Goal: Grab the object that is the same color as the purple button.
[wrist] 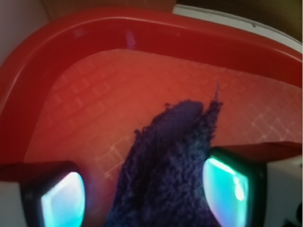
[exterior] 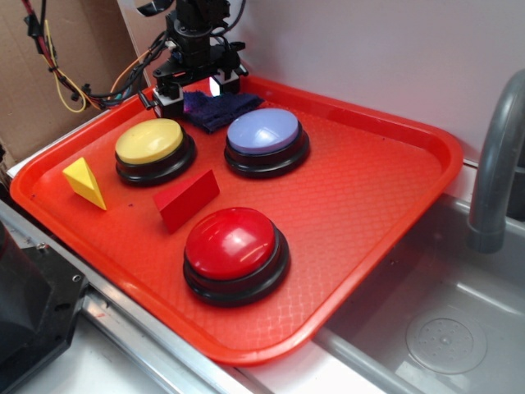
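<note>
The object, a small dark navy-purple fuzzy rag (exterior: 221, 111), lies at the back of the red tray (exterior: 369, 189), just behind the purple button (exterior: 264, 134) with its lavender dome. My gripper (exterior: 195, 90) is lowered over the rag's rear end and stands open. In the wrist view the rag (wrist: 175, 151) runs up between my two fingers, with the gripper (wrist: 144, 191) straddling it. The rag rests against the right pad (wrist: 226, 184), while a strip of bare tray shows beside the left pad (wrist: 61, 201).
A yellow button (exterior: 150, 144), a red button (exterior: 232, 245), a yellow wedge (exterior: 85, 181) and a red wedge (exterior: 188, 198) share the tray. The tray's raised rim (wrist: 94, 33) curves close behind the rag. A sink (exterior: 443, 328) and grey faucet (exterior: 496, 164) lie to the right.
</note>
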Robot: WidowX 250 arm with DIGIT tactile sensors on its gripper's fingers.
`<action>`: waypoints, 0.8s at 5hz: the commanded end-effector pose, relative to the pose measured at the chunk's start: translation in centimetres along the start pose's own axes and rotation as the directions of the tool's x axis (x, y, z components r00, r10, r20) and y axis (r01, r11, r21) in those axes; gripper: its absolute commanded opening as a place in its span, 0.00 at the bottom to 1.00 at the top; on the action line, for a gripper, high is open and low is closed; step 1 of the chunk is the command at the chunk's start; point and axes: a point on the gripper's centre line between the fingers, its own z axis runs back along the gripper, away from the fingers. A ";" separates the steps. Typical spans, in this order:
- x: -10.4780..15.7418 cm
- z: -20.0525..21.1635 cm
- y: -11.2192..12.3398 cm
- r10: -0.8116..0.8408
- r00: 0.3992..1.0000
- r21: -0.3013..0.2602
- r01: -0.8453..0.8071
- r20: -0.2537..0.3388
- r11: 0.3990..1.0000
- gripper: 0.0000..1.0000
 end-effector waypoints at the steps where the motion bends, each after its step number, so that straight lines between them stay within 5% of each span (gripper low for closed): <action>1: 1.7 0.8 1.2 0.065 0.998 -0.049 -0.065 0.006 0.997 0.00; 3: 1.8 2.0 1.4 0.048 0.999 -0.085 -0.047 0.018 0.995 0.00; 4: 1.9 4.7 1.3 -0.051 0.999 -0.149 0.050 0.002 0.988 0.00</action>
